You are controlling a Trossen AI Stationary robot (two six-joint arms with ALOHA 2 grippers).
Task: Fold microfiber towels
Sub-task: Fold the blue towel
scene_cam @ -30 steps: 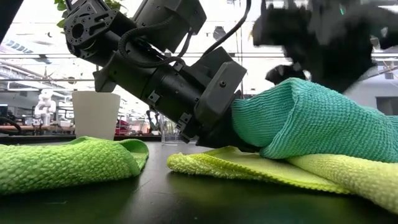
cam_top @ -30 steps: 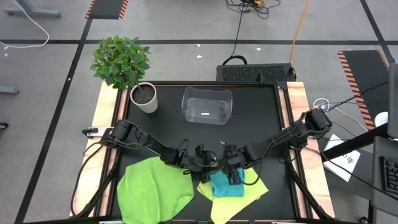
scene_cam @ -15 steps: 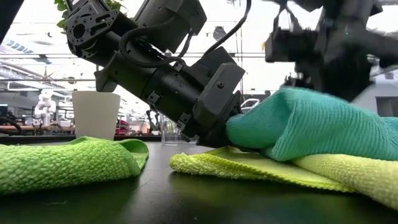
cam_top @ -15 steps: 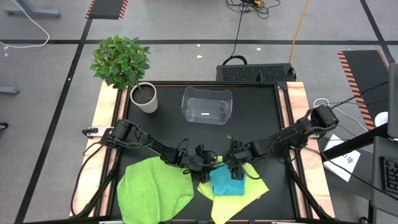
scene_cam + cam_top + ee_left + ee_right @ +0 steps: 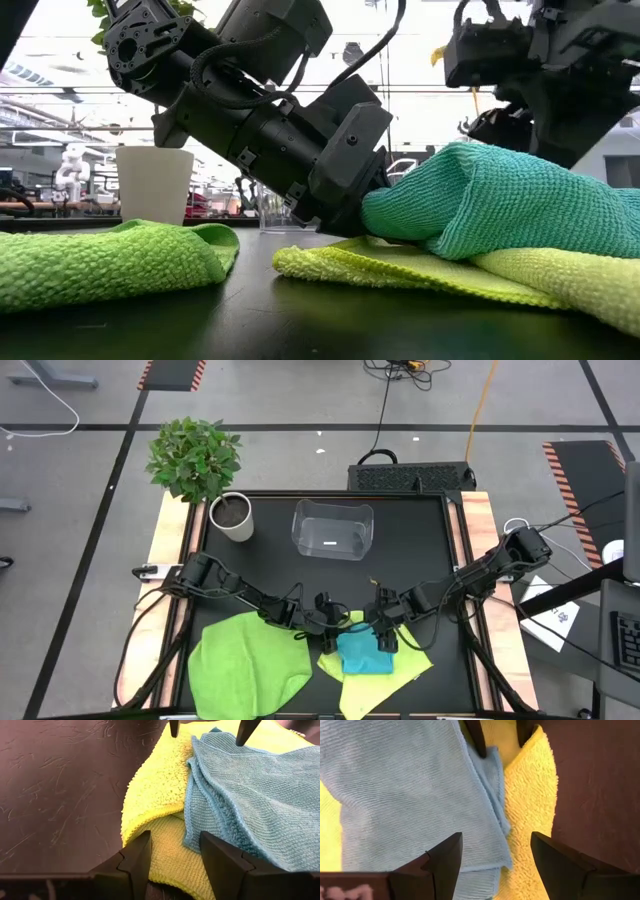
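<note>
A turquoise towel (image 5: 362, 656) lies folded on a spread pale yellow-green towel (image 5: 390, 678) near the table's front edge. A bright green towel (image 5: 248, 665) lies crumpled to their left. My left gripper (image 5: 175, 840) is open and low at the turquoise towel's far left corner (image 5: 192, 837). One of its fingers is over that corner, the other over the yellow-green towel. My right gripper (image 5: 495, 842) hangs open above the turquoise towel's far right edge (image 5: 495, 827), holding nothing. My left gripper comes slanting down from the table's left at the turquoise towel's left end (image 5: 375, 210), which butts against its front in the low view. Nothing is pinched between its open fingers (image 5: 137, 852). Whether the fingertips press on the towels, I cannot tell.
A clear plastic bin (image 5: 333, 528) stands at the far middle of the black table (image 5: 420, 560). A white pot (image 5: 232, 517) with a leafy plant stands at the far left. Bare tabletop lies between the bin and the towels.
My right gripper has risen off the turquoise towel and drawn back toward the table's right edge, staying open. The turquoise towel's left end has bulged a little further against my left gripper.
</note>
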